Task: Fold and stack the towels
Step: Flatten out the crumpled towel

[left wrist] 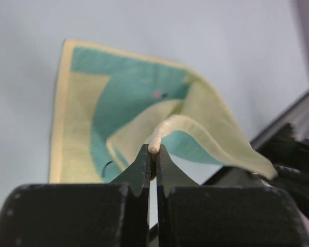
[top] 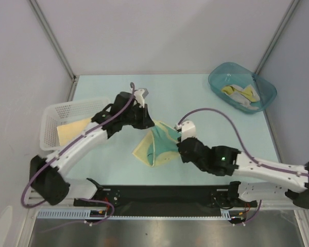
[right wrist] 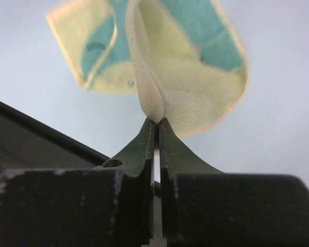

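Observation:
A pale yellow and teal towel [top: 157, 144] sits mid-table, partly lifted, with one part still on the surface. My left gripper [top: 150, 123] pinches its far corner, jaws shut on a rolled edge [left wrist: 154, 143]. My right gripper [top: 181, 140] is shut on another corner [right wrist: 155, 116], and the cloth hangs slack between the two. The towel [left wrist: 129, 108] spreads out beyond the left fingertips. A folded beige towel [top: 72, 129] lies in the white basket. More crumpled towels [top: 239, 95], yellow and pale, lie in the teal tub.
The white mesh basket [top: 56, 110] stands at the left edge beside the left arm. The teal translucent tub [top: 219, 77] is at the back right corner. A black rail [top: 165, 195] runs along the near edge, and grey walls enclose the table.

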You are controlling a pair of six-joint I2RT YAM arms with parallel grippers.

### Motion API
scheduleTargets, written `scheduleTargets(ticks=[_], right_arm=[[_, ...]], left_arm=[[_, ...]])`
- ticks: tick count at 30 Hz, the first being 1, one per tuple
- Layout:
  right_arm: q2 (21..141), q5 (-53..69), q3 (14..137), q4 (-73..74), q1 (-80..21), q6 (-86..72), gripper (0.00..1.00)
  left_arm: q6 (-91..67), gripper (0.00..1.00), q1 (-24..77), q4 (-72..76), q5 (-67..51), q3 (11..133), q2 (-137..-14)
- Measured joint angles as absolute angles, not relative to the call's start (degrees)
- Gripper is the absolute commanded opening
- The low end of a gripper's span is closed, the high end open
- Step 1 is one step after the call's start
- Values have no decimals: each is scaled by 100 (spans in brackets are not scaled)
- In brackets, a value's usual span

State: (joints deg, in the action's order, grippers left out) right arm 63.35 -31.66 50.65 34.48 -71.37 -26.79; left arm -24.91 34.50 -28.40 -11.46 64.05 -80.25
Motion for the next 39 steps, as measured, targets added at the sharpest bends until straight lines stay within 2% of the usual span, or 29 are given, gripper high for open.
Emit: scheduleTargets(ticks=[5,9,18,23,25,30,32,35,39], right_arm=[[5612,-3691,6418,4366,-7078,-2554,0],[5349,-3966,7343,4652,-7190,-2222,0],[4954,-3894,8300,4606,-7382,-1378,0],[5151,-4016,8569,4414,-7269,-663,0],[5389,-3983,8663,4259,-6847,-333,0],[6580,-2226,9008,3892,-3634,91,0],[7205,-1402,9100,3699,-2847,119,0],[8191,-165,9153,3398,-2051,156,0],[9284,921,9161,2799,-1557,156,0]], left_arm=[[-2536,0,3640,-2530,-1859,6751,-6639],[-2711,0,3876,-2171,-2383,7220,-6062],[-2991,0,4202,-2233,-2659,8359,-5935],[-2790,0,4213,-3107,-1881,9185,-6272],[-2655,0,4141,-3417,-1551,9596,-6606],[-2486,0,3590,-3487,-1284,10007,-7520],[-2486,0,3286,-3376,-1415,10003,-8005],[-2438,0,2867,-2989,-1645,9994,-8825],[-2311,0,2427,-2287,-1914,10025,-9863]])
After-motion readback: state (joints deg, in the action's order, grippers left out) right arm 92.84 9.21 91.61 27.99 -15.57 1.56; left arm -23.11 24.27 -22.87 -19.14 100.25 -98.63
